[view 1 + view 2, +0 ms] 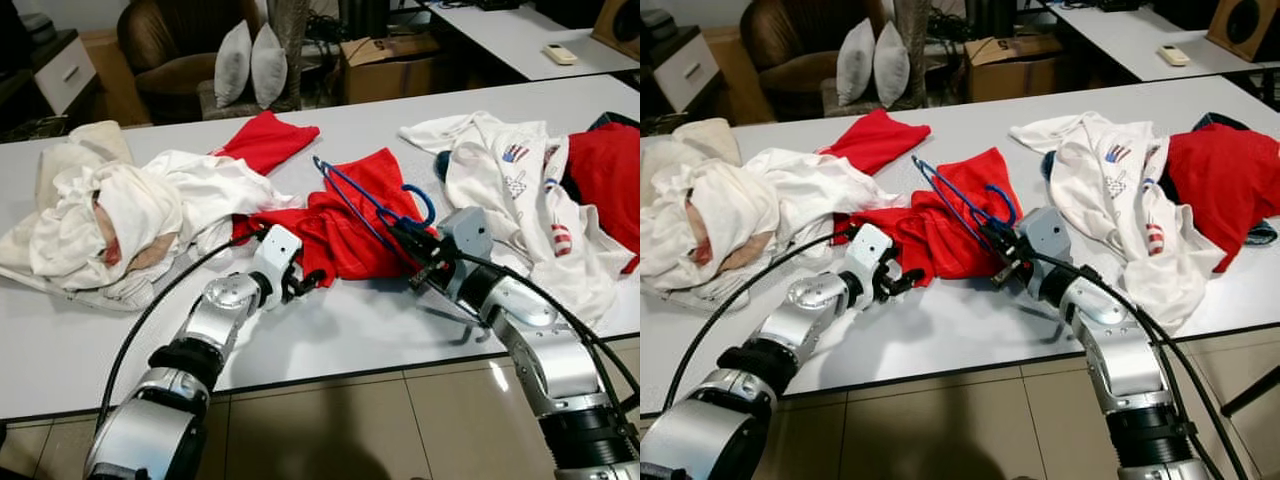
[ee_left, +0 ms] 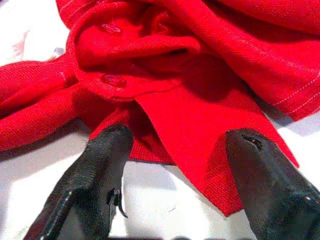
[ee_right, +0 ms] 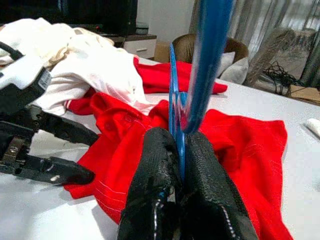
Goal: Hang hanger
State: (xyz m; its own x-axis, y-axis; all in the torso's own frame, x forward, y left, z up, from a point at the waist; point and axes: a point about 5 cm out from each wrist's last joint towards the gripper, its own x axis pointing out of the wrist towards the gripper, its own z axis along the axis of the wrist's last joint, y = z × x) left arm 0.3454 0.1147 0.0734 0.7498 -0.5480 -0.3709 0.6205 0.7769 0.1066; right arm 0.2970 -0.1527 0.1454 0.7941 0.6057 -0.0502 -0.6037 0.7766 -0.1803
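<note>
A blue hanger (image 1: 372,205) rises tilted over a crumpled red shirt (image 1: 340,225) in the middle of the white table (image 1: 330,330). My right gripper (image 1: 412,245) is shut on the hanger's lower bar, and the right wrist view shows the blue wire (image 3: 178,135) pinched between its fingers (image 3: 152,190). My left gripper (image 1: 308,283) stands open at the shirt's near edge. In the left wrist view its fingertips (image 2: 112,145) flank the red collar placket (image 2: 170,125) with its buttons.
A heap of white clothes (image 1: 110,215) lies at the table's left, a white printed shirt (image 1: 510,190) and a red garment (image 1: 610,170) at its right. A second red cloth (image 1: 268,138) lies farther back. Chairs, cushions and a cardboard box (image 1: 385,65) stand behind the table.
</note>
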